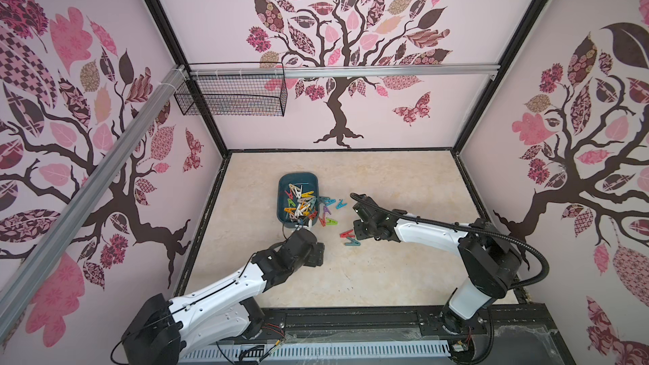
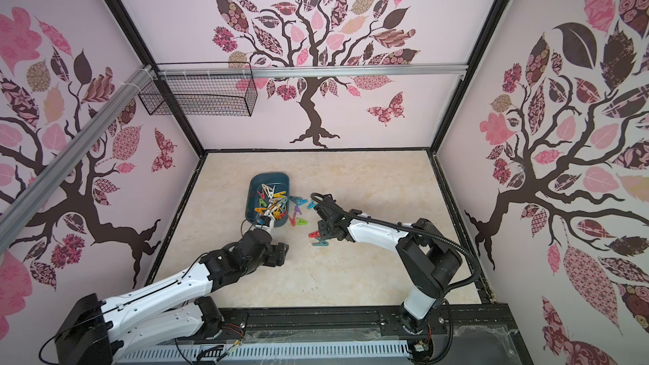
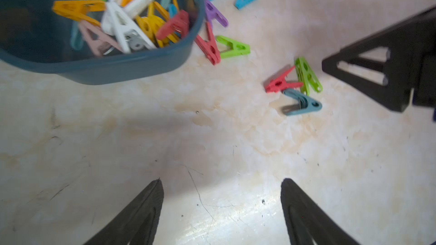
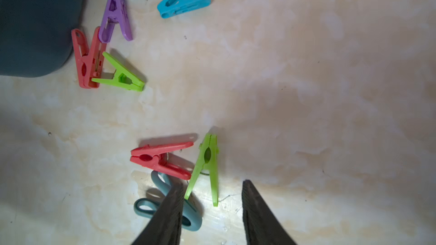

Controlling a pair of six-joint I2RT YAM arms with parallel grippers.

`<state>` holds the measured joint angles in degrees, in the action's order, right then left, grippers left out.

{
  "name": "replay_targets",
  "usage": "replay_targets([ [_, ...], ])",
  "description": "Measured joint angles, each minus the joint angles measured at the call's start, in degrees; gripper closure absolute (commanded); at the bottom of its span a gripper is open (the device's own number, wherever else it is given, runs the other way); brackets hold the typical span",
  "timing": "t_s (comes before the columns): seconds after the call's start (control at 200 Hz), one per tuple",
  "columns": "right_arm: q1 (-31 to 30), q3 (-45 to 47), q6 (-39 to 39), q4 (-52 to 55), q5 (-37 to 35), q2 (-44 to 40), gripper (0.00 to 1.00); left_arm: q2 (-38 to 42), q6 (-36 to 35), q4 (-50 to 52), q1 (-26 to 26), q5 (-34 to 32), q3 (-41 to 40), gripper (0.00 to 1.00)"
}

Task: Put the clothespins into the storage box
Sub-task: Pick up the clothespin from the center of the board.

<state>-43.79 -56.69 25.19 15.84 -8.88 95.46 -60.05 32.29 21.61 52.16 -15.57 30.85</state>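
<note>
The dark teal storage box (image 1: 281,205) (image 3: 132,67) sits left of the table's middle, with a heap of mixed-colour clothespins (image 1: 298,201) in it. Several more pins (image 1: 328,210) lie on the table by its right wall. Nearer the front lie a red pin (image 4: 162,159), a green pin (image 4: 207,161) and a grey-teal pin (image 4: 144,206). My right gripper (image 4: 213,183) hangs open over these three; the green pin's legs lie between its fingers and one finger covers part of the grey-teal pin. My left gripper (image 3: 223,181) is open and empty over bare table just in front of the box.
A black wire mesh basket (image 1: 231,94) hangs from the rail on the back wall, well above the table. Patterned walls close in the table on three sides. A black frame rail (image 1: 351,321) runs along the front edge.
</note>
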Motion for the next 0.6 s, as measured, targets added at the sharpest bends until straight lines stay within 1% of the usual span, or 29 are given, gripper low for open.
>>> replay_targets([
  [0.085, -0.02, 0.02, 0.79, -0.02, 0.55, 0.15, 0.55, -2.19, -2.12, -0.63, 4.46, -1.01, 0.33, 0.18],
  [0.165, -0.02, -0.04, 1.55, -0.2, 1.05, 0.63, 0.55, -2.75, -3.48, -1.38, 6.34, -1.7, 0.61, 0.18],
  [0.355, -0.02, -1.16, 2.25, -0.31, 1.53, 3.87, 0.55, -2.58, -5.44, -2.56, 6.62, -3.37, 0.96, 0.18],
  [0.6, -0.02, -2.23, 2.49, -0.46, 1.64, 6.43, 0.61, -2.34, -6.29, -3.08, 6.62, -3.91, 0.96, 0.17],
])
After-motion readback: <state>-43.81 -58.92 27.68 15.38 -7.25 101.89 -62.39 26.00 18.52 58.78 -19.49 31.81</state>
